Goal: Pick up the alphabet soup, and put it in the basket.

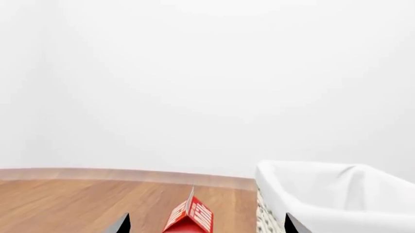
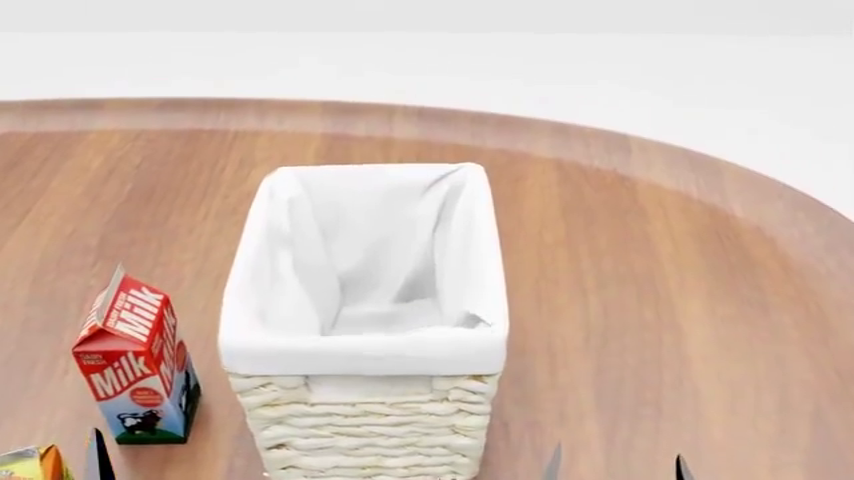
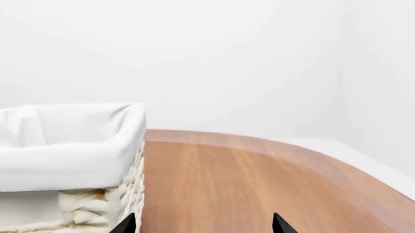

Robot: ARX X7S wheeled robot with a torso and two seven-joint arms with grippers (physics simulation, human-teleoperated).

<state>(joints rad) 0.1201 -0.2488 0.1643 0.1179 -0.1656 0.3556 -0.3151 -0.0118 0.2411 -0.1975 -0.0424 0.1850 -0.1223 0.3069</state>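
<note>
Head view: basket (image 2: 363,300) mid-surface, empty, lining folded over rim. Milk carton (image 2: 134,358) just beside it on robot's left; small yellow-orange item (image 2: 30,463) at bottom edge, unidentifiable. Alphabet soup not in any view. Left hand (image 1: 206,224) spread wide, holding nothing, carton between tips in wrist view. Right hand (image 3: 202,224) wide too, empty, beside basket wall. Step in hand, judged: locate can first. Best to tilt view down or back off, avoid bumping carton, then approach from above.
</note>
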